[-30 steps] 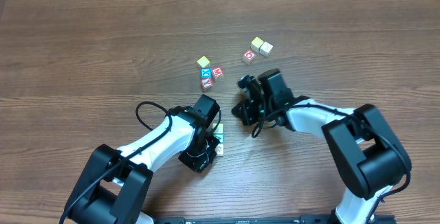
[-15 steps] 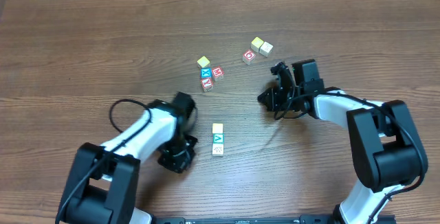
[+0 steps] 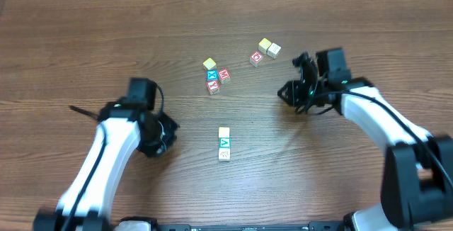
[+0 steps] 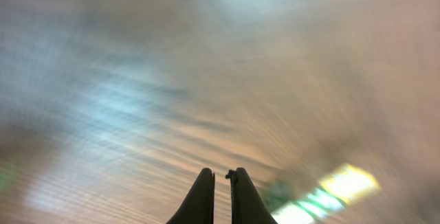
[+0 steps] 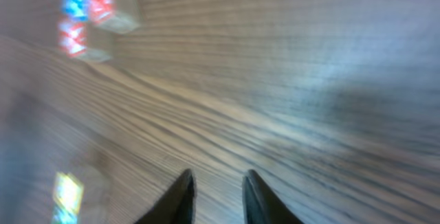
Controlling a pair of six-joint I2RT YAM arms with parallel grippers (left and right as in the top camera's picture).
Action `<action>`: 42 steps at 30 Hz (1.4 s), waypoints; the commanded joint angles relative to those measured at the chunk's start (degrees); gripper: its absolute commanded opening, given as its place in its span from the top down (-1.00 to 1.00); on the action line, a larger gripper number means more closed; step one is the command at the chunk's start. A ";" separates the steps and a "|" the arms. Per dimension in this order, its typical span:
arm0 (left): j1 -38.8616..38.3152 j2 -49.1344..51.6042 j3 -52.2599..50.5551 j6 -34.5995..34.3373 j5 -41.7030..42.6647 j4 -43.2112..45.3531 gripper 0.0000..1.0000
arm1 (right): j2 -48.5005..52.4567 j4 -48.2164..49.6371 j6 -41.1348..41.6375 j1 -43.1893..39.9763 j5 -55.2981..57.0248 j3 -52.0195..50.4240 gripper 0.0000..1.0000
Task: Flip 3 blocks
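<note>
Three blocks (image 3: 224,144) lie in a row on the surface (image 3: 106,40). The left tool (image 4: 221,177) is closed and empty; the right tool (image 5: 216,183) is slightly parted, holding nothing.

You're over a brown wood-grain table (image 3: 85,40), matt. Blocks (image 3: 224,144): pale wood, painted faces. Left arm (image 3: 112,146), right arm (image 3: 374,112): smooth white plastic shells, black joints.

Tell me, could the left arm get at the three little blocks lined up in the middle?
Probably yes. Only bare table lies between the left arm and the blocks, and the right arm sits well off to the other side. The left pincer is shut, though.
</note>
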 commanded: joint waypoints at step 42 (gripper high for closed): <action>-0.76 -48.43 29.86 22.14 -10.27 -35.21 -1.00 | -52.41 -52.54 2.54 10.08 8.33 20.17 -1.00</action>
